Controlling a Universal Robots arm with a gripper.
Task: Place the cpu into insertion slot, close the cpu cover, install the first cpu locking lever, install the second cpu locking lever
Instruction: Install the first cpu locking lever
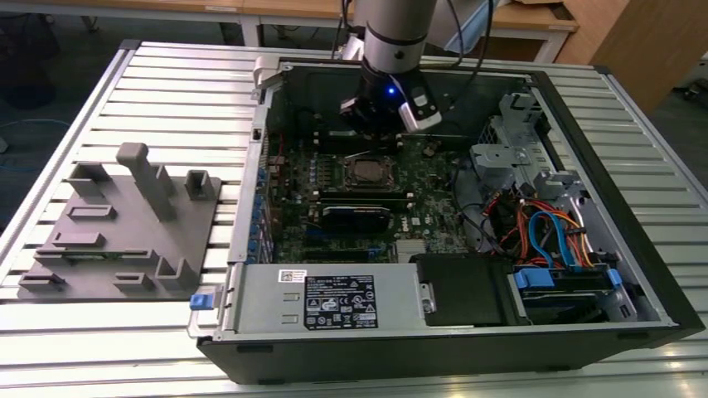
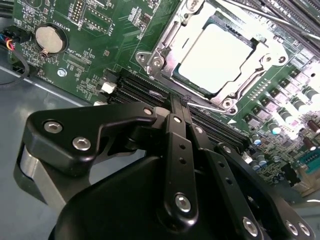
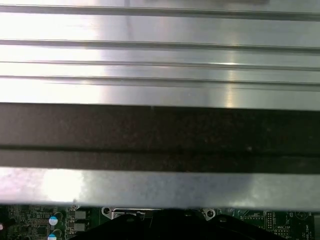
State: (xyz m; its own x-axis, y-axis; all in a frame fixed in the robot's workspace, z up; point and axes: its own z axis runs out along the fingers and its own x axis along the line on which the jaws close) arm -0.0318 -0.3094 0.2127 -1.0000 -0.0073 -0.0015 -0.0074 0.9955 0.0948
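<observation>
The arm [image 1: 393,33] comes down almost upright from the top edge of the exterior view, a grey tube ending in a wrist [image 1: 390,87] where a small blue light glows. Below the wrist the black hand [image 1: 374,131] points straight down. In the second wrist view the hand [image 2: 181,101] has its two slim fingers [image 2: 175,145] lying side by side, their tips pressed together with no gap showing.
</observation>
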